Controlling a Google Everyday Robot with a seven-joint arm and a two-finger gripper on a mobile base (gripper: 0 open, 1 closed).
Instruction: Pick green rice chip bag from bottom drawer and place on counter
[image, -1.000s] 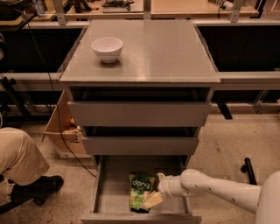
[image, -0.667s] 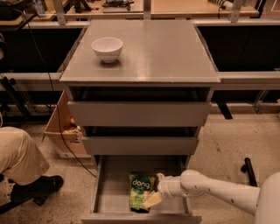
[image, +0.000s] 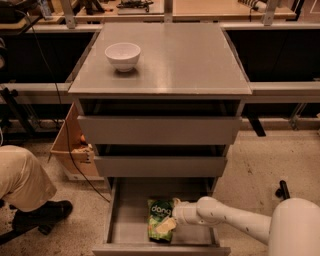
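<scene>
Lower now, gripper (image: 167, 225) is moving over green rice chip bag (image: 158, 211), right side.

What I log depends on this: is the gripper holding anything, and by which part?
Cannot be told: the gripper is moving over the lower right part of the green rice chip bag in the bottom drawer.

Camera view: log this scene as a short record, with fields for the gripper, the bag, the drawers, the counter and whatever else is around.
gripper: down inside the bottom drawer, at the right side of the bag
bag: green, lying flat on the drawer floor, toward the front
bottom drawer: pulled out
upper drawers: two, both further in than the bottom one
counter: carries a white bowl at its left
floor: cardboard box left of the cabinet; a person's leg at far left
</scene>
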